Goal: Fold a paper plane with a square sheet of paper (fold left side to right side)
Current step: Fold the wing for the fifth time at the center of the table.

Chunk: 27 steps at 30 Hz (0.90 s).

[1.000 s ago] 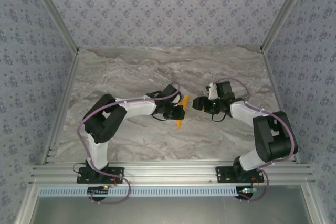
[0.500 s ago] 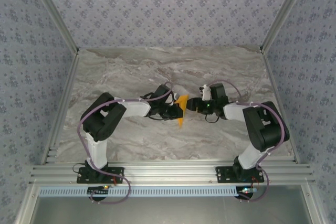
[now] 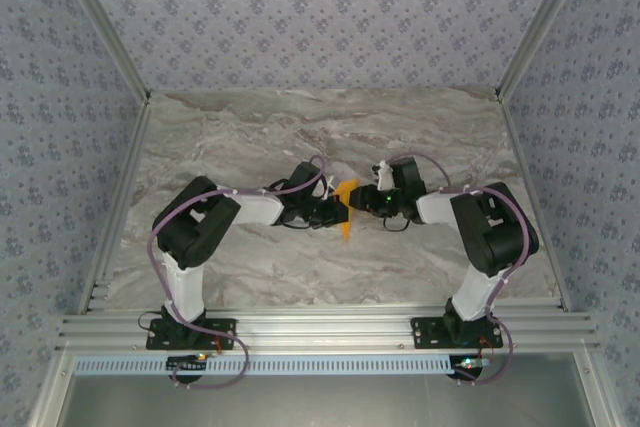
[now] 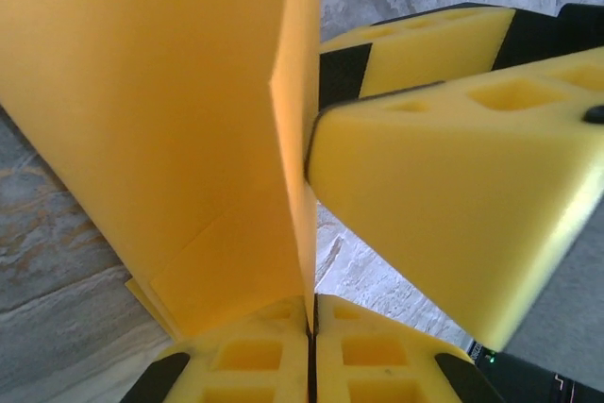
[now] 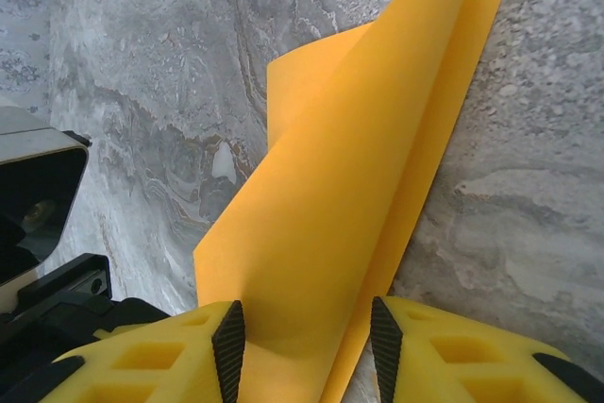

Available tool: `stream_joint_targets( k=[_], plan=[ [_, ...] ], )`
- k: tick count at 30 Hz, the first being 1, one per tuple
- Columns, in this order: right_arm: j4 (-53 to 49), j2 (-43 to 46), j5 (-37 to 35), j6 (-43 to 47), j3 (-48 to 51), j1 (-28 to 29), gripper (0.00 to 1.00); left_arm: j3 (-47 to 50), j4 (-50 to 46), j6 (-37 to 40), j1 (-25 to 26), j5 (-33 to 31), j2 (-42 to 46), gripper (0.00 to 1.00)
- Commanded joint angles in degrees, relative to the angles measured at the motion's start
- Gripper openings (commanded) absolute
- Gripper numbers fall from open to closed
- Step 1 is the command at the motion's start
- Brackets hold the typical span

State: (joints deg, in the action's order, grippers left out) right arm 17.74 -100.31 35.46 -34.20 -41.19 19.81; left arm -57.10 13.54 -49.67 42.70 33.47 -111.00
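The left fingers (image 3: 336,211) are pressed flat together, pad against pad, with the lower edge of the orange sheet (image 4: 160,120) pinched in the seam between them. From that grip the sheet rises away from the left fingertips, standing on edge, with the marbled bench (image 3: 250,127) behind it. The sheet is folded, and a second layer shows at its lower corner, just beside one left pad. The right fingers (image 3: 362,201) come in from the opposite side, nearly tip to tip with the left ones, and stand partly open. They straddle the sheet's free edge: one pad lies behind the paper and the other in front, its tip right at the paper's edge. Seen from the right wrist, the folded sheet runs out of the gap between the two right pads, lying against one of them and parting into two layers farther out. Whether the right pads press on the paper I cannot tell. From above, the sheet sits between the two sets of fingers, with a narrow point poking out below them
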Motion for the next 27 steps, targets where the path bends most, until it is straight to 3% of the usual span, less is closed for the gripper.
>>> stream_joint_targets(
  k=[1,12,27],
  plan=[
    [-0.92,-1.37,-0.81,-0.92,-1.69,0.48,0.43,0.58,1.90,-0.67,-0.42,1.24,1.46,0.06],
    [-10.07,-2.84,-4.00,0.00,-4.05,0.53,0.40,0.82,2.07,-0.82,-0.64,1.13,1.14,0.12],
    [-10.43,-3.79,-3.72,0.31,-4.04,0.54,0.40,3.34,2.32,0.07,-2.56,1.34,6.27,0.24]
  ],
)
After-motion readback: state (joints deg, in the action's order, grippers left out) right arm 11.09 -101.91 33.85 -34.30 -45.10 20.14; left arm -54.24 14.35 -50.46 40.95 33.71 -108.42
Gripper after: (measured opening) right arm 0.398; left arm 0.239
